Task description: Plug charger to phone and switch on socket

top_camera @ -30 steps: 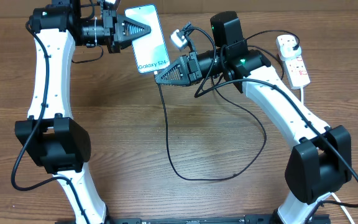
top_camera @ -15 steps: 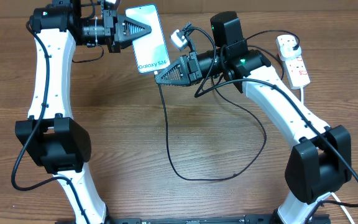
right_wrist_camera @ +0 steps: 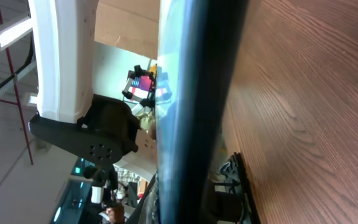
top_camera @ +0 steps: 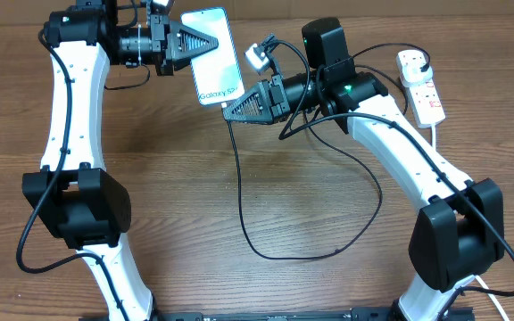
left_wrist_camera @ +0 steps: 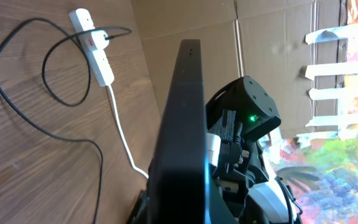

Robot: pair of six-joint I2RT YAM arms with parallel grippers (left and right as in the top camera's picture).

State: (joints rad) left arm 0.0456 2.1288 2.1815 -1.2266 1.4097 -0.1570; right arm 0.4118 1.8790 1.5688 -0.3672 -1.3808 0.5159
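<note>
Gripping Galaxy phone [top_camera: 221, 76] edge in closed left claw [top_camera: 211, 43]. Pinching charger [top_camera: 241, 196] tip in closed right claw [top_camera: 228, 112] at phone's lower end, with power strip [top_camera: 422, 85] well to the right.

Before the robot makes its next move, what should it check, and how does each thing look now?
1. Phone gripped at its edge by the left hand: ok.
2. Charger tip end pinched in the right hand: ok.
3. Tip lined up with the phone's port: cannot tell, hidden in every view.
4. Charger's other end plugged into the socket: ok.
5. Socket switched on: cannot tell, too small to read.
</note>
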